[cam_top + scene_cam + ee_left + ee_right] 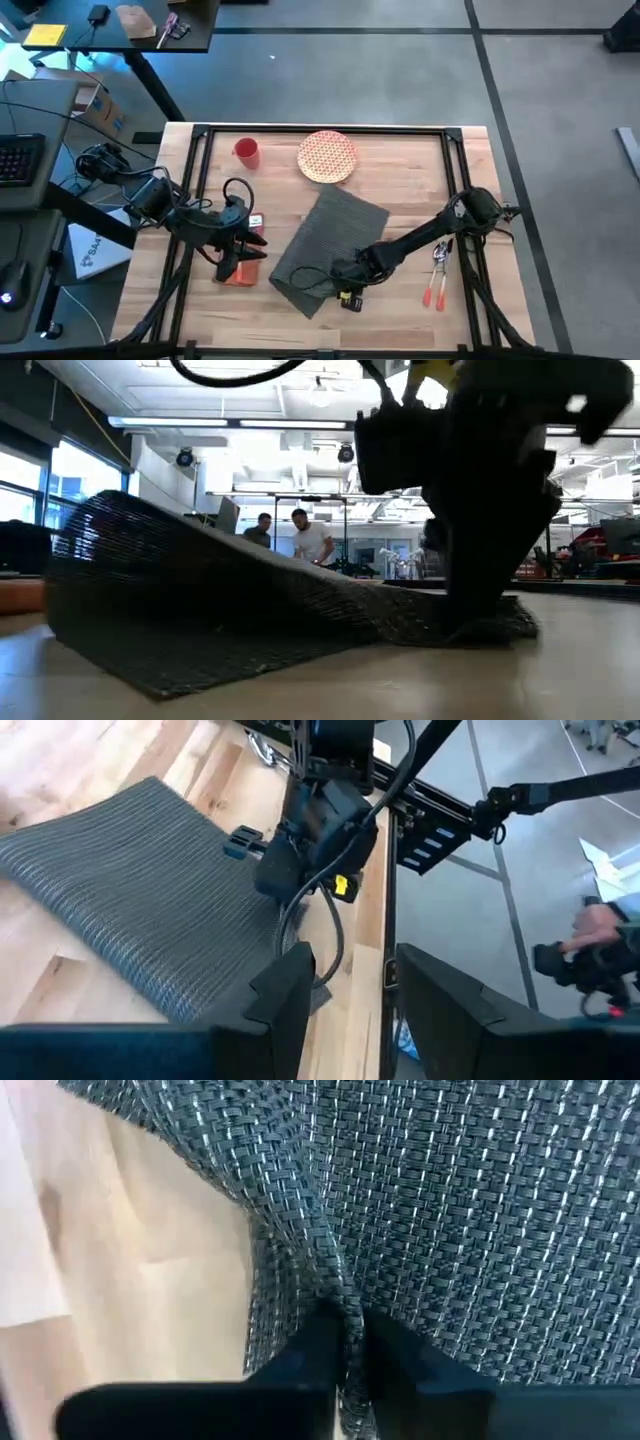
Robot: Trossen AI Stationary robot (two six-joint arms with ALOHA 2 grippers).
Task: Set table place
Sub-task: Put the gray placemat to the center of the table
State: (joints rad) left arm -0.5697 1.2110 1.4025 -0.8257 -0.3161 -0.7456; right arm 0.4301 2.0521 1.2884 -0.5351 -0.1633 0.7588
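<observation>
The dark grey woven placemat [330, 240] lies askew on the middle of the wooden table [400, 200]. In the low view the placemat [200, 590] humps up off the wood on one side. My right gripper [348, 276] is at its near edge, shut on it. My left gripper [243, 258] stands open left of the placemat, above a rust-orange napkin [237, 277]; whether it touches the napkin I cannot tell. An orange patterned plate [327, 156] and a red cup [246, 152] stand at the far side. My right gripper pinches a raised fold of the placemat [345, 1302] between its two fingers, close to the mat's near edge. The fingers come down on it from above. At the hold the mat stays low on the table [440, 628], and away from it the weave rises in a hump.
Utensils with orange handles [437, 272] lie on the wood right of the placemat, beside the right arm. A black bar frame [460, 180] runs around the tabletop. People stand in the room far behind the table [300, 538].
</observation>
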